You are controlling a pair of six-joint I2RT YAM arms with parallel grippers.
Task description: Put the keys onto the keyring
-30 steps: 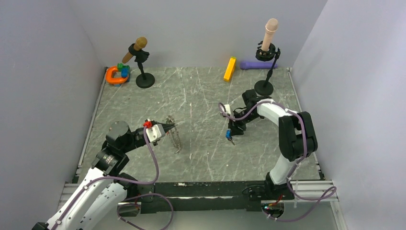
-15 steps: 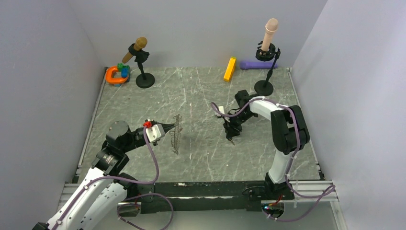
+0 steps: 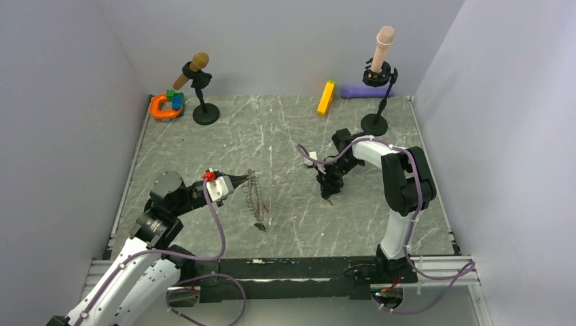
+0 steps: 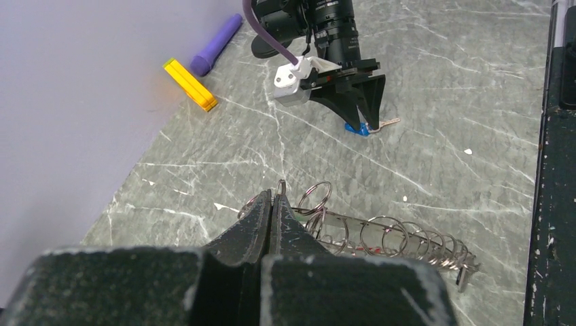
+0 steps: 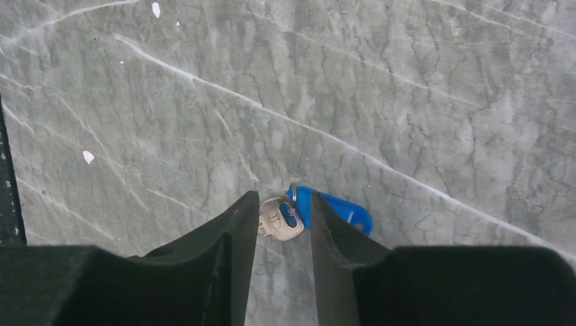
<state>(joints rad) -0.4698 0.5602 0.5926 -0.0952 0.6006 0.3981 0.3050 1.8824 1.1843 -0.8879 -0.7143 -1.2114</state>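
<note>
The keyring point(image 3: 255, 197), a grey chain of small wire loops, hangs from my left gripper point(image 3: 246, 180), which is shut on its upper end. In the left wrist view the left gripper point(image 4: 272, 198) pinches one loop and the keyring point(image 4: 387, 238) trails off to the right, with small red and green bits among the loops. My right gripper point(image 3: 329, 195) is down at the table. In the right wrist view it point(image 5: 284, 204) is open, its jaws either side of a silver key point(image 5: 278, 221) with a blue tag point(image 5: 339, 212). The other keys are not clearly visible.
A yellow block point(image 3: 326, 98) and a purple cylinder point(image 3: 356, 92) lie at the back. An orange C-shaped toy point(image 3: 163, 106) sits back left. Two black stands point(image 3: 205, 112) point(image 3: 375, 122) rise near the back wall. Grey walls close in on both sides.
The keyring has swung under my left gripper, its lower end now further right and nearer. My right gripper has come down a little and is now low over the blue key.
</note>
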